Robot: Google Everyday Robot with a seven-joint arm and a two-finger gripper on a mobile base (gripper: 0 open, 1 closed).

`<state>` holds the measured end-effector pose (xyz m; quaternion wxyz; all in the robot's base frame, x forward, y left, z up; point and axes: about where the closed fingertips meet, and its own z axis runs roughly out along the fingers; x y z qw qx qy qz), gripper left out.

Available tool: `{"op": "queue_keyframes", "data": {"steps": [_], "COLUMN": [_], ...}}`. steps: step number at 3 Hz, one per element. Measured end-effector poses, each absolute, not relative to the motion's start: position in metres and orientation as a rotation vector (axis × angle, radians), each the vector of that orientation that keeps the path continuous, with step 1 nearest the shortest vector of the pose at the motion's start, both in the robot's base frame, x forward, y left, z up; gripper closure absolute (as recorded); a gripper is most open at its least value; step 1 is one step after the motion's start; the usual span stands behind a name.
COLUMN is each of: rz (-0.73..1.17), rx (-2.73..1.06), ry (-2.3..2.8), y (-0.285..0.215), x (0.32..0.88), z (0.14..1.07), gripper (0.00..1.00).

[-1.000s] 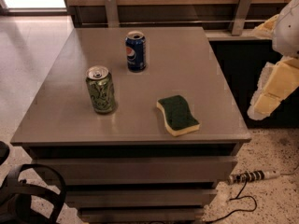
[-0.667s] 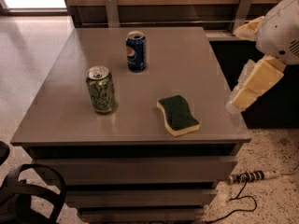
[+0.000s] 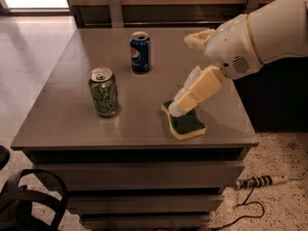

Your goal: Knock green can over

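The green can (image 3: 103, 92) stands upright on the grey table (image 3: 72, 124), left of centre; it is light green with a dark swirly pattern and a silver top. My gripper (image 3: 192, 91) reaches in from the right on the white arm (image 3: 255, 32). It hangs over the table's right half, just above a sponge. It is well to the right of the green can and apart from it.
A blue Pepsi can (image 3: 140, 52) stands upright behind and to the right of the green can. A green and yellow sponge (image 3: 185, 124) lies near the table's front right, under the gripper. A power strip and cable (image 3: 260, 182) lie on the floor at right.
The arm has swung in from the right edge to over the table's right half, above the sponge. Both cans and the sponge have not moved.
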<state>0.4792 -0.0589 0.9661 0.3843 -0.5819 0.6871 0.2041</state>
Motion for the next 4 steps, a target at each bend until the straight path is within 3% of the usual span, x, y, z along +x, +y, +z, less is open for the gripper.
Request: {"op": "queue_keyframes", "data": {"steps": [1, 4], "rz": [0.682, 0.71], "rx": [-1.409, -1.362], "ry": [1.665, 1.602], "y": [-0.011, 0.032], "x": [0.484, 0.51], "z": [0.947, 0.941], "gripper": [0.0, 0.0]}}
